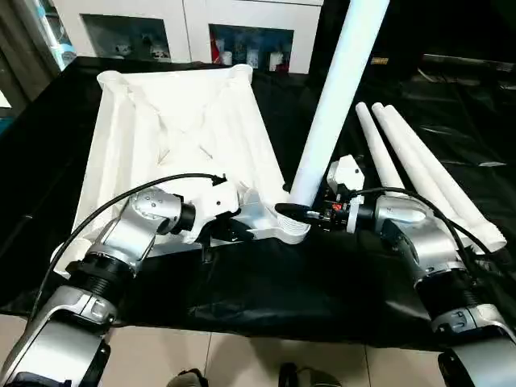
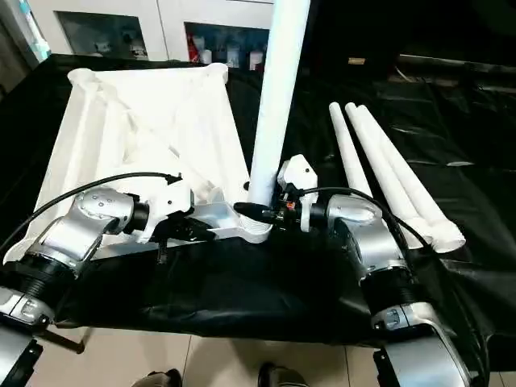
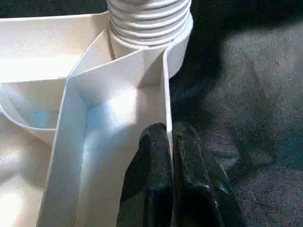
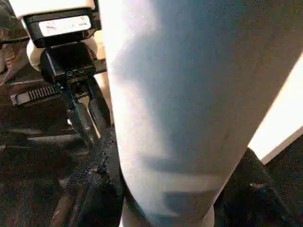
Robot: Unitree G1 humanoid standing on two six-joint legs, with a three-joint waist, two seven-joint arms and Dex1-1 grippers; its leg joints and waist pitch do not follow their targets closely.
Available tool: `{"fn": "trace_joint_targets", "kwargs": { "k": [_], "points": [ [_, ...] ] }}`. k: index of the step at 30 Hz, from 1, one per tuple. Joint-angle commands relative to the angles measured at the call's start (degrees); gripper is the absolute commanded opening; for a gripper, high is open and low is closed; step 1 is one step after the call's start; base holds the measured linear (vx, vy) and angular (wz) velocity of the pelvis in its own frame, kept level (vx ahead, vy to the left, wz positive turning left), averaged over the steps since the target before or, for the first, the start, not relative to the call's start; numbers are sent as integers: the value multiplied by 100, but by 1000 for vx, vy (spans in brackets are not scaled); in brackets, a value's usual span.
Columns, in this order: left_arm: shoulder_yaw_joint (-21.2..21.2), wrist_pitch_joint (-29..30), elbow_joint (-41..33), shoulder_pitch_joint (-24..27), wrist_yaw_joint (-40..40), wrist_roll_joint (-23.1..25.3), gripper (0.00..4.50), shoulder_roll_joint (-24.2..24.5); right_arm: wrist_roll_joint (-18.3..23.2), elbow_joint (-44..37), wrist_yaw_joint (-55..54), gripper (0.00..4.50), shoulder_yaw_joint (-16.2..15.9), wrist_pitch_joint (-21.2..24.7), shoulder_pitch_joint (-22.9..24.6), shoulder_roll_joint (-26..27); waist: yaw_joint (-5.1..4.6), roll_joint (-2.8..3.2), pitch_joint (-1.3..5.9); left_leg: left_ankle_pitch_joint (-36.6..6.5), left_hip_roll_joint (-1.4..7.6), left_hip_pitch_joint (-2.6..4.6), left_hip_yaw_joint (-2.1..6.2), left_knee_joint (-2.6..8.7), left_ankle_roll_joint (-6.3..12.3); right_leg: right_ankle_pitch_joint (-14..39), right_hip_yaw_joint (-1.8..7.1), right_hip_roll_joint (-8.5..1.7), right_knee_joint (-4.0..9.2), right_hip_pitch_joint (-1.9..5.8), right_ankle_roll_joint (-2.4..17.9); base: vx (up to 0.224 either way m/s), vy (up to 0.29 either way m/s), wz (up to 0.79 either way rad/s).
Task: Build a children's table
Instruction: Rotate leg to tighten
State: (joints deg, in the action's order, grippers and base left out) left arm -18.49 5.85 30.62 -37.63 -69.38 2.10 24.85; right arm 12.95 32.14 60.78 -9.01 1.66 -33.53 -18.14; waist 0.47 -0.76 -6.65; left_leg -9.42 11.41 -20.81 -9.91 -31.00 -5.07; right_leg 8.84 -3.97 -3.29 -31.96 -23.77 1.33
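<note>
one tabletop (image 1: 181, 121), four legs: one upright (image 1: 334, 97), three lying (image 1: 419, 173)

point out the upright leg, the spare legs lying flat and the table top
upright leg (image 1: 334, 89), left eye view: the middle of its white shaft
spare legs (image 1: 419, 173), left eye view: the shaft of one of those lying on the black cloth
table top (image 1: 185, 113), left eye view: its ribbed underside, facing up

Left hand (image 3: 171, 165) pinching tabletop rim (image 3: 165, 94); threaded leg (image 3: 149, 21) in socket.
</note>
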Motion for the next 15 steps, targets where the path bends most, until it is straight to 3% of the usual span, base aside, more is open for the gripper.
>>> {"fn": "trace_joint_targets", "kwargs": {
  "k": [1,5,11,15],
  "points": [
    [-153,-188,-81,-121,-163,12,0,-98,-620,954,-626,191,-212,334,461,-22,1,70,97,-2738,179,104,137,436,195,4160,273,-498,637,60,485,0,0,0],
    [-139,-177,-65,-144,-109,15,0,-133,-623,940,-776,191,-179,316,499,-5,-17,63,77,-2834,155,126,166,442,188,4568,229,-509,713,52,301,0,0,0],
    [-122,-153,-16,-181,-26,35,0,-172,-653,883,-965,191,-161,299,575,27,-25,99,71,-2841,205,101,192,518,170,3952,220,-506,681,104,513,0,0,0],
    [-40,-19,101,-302,283,66,0,-321,-755,1119,-1832,191,3,316,472,180,-47,88,58,-2994,193,118,190,528,118,3921,217,-506,686,98,548,0,0,0]
  ]
}}
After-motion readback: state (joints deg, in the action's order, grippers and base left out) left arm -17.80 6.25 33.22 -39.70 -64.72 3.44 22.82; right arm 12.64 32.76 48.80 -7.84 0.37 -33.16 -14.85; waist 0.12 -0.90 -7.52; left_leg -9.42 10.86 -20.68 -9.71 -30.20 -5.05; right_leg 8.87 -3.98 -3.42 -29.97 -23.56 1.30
